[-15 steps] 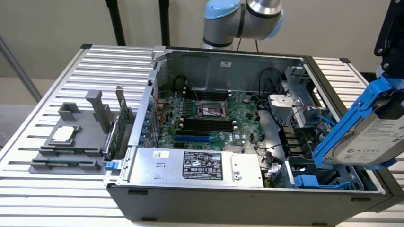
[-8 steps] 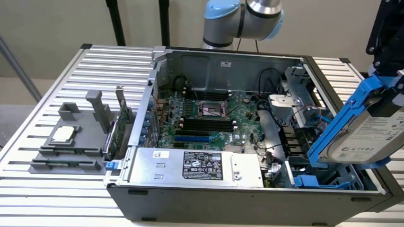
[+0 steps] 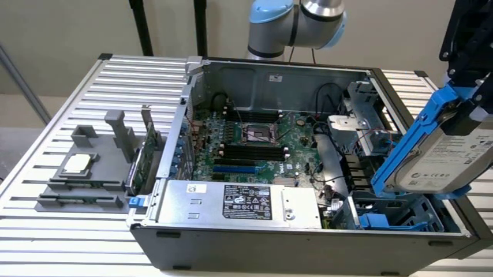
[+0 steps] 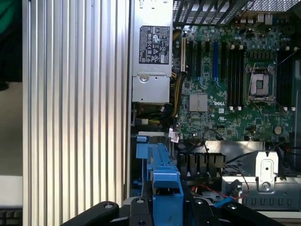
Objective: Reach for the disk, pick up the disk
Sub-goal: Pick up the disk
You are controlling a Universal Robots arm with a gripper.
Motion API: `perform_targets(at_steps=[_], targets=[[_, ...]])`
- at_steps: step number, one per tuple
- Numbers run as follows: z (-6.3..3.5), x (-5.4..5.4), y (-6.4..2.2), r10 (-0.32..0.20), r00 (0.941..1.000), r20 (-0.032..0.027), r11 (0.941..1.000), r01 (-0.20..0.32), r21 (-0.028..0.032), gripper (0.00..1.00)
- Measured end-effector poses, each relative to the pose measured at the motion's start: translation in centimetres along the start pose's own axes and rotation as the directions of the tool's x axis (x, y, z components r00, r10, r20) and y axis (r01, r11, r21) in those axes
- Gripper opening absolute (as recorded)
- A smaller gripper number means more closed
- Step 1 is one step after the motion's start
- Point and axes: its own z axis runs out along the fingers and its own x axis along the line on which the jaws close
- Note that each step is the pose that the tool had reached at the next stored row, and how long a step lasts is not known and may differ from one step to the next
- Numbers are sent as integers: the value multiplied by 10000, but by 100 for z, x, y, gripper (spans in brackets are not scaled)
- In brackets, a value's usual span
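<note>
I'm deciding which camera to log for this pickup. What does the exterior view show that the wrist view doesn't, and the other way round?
Exterior view alone: the disk's white labelled face, lifted tilted above the case's drive bay at that view's right, and the small CPU chip on a grey holder on the table. Wrist view alone: the gripper closed on the disk's blue carrier rail, seen edge-on from above. Both share: the green motherboard, its empty CPU socket, and the silver power supply with a black label.

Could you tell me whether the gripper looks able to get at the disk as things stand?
Yes, apparently: the gripper already seems to hold the disk by its blue rail, tilted above the open case, nothing between them.
</note>
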Motion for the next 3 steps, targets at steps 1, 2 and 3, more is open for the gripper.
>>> perform_targets(at_steps=[1, 2, 3], targets=[[0, 0, 0, 0, 10000, 0, 10000, 0, 0, 33], [0, 0, 0, 0, 10000, 0, 10000, 0, 0, 33], [0, 0, 0, 0, 10000, 0, 10000, 0, 0, 33]])
